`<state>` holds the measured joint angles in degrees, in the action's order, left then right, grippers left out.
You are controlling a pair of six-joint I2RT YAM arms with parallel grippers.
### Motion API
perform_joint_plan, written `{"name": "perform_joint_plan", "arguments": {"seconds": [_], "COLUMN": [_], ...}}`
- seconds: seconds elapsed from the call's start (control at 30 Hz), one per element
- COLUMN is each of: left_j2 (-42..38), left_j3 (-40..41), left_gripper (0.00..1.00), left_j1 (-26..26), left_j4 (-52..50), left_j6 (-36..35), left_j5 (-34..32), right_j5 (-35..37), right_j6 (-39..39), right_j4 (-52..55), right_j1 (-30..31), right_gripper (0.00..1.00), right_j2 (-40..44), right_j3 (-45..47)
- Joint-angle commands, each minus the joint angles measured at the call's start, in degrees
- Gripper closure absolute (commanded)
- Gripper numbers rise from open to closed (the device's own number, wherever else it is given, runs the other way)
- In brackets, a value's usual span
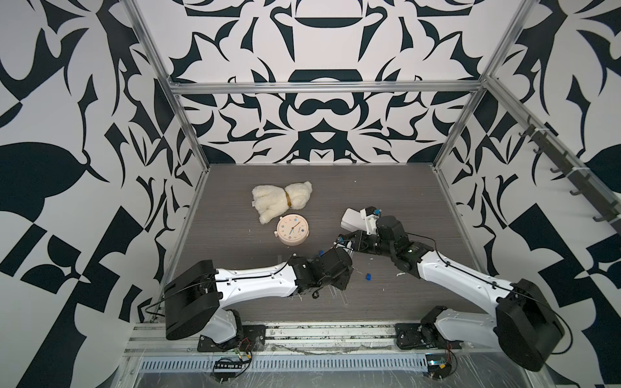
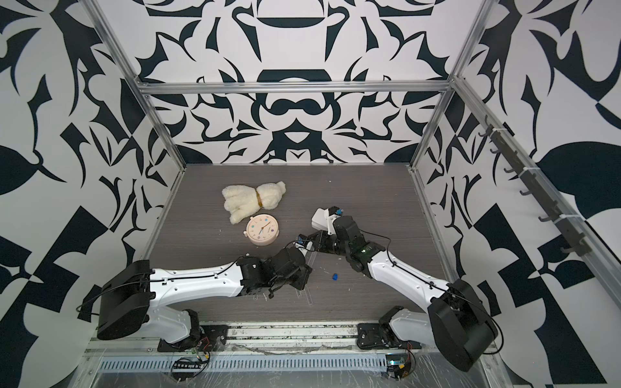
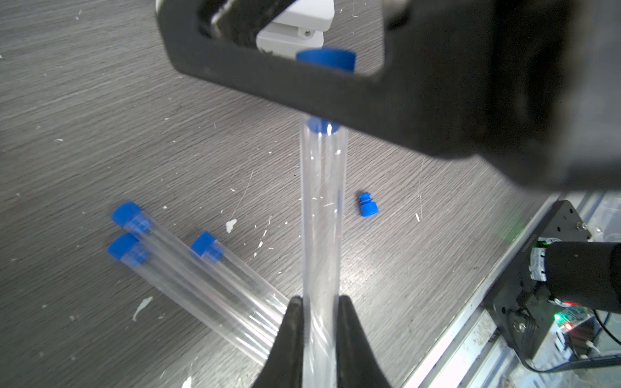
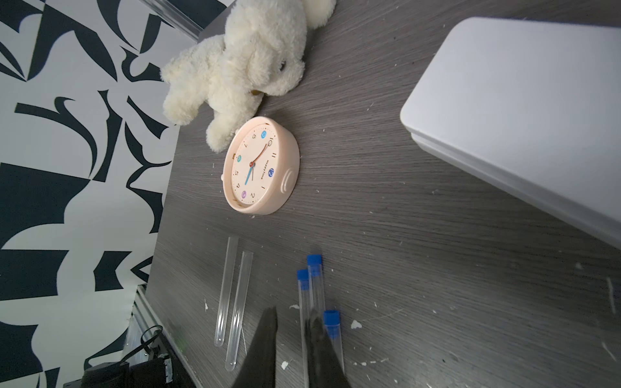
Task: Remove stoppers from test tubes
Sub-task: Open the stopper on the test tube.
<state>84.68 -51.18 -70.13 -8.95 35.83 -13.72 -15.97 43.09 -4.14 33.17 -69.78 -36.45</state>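
My left gripper (image 3: pixel 319 312) is shut on the lower part of a clear test tube (image 3: pixel 322 218) and holds it off the table. A blue stopper (image 3: pixel 326 59) sits in the tube's top end. One finger (image 3: pixel 302 87) of my right gripper crosses in front of that stopper, and the right gripper (image 4: pixel 292 314) closes around it where the arms meet (image 1: pixel 342 240). Three more tubes (image 3: pixel 201 295) with blue stoppers (image 4: pixel 314 260) lie on the table. Beside them lie two tubes without stoppers (image 4: pixel 228 292). A loose stopper (image 3: pixel 368 205) rests on the table.
A pink clock (image 1: pixel 291 231) and a white plush toy (image 1: pixel 280 200) lie further back on the table. A large white casing (image 4: pixel 521 117) looms close in the right wrist view. The front aluminium rail (image 1: pixel 302 331) runs behind the arms' bases. White flecks dot the dark wood surface.
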Motion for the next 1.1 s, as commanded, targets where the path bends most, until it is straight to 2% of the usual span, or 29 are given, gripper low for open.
{"name": "perform_joint_plan", "arguments": {"seconds": [0.0,0.2,0.83,1.07], "left_j2": [-1.8,-1.4,-1.5,-1.4], "left_j3": [1.0,1.4,3.4,3.4], "left_gripper": [0.87,0.88,0.88,0.88], "left_j1": [-0.1,-0.2,-0.1,-0.2], "left_j4": [-1.7,-1.3,-1.3,-1.5], "left_j6": [0.5,0.6,1.3,1.3], "left_j5": [0.5,0.6,-0.5,-0.4], "right_j5": [4.8,4.3,-5.8,-5.2], "right_j6": [-3.4,-3.0,6.3,5.4], "right_j4": [1.0,0.7,-7.5,-6.5], "right_j1": [-0.3,-0.4,-4.2,-4.9], "right_gripper": [0.87,0.87,0.90,0.90], "right_j2": [1.2,1.3,1.6,1.6], "right_j3": [-2.6,-3.0,-0.8,-1.1]}}
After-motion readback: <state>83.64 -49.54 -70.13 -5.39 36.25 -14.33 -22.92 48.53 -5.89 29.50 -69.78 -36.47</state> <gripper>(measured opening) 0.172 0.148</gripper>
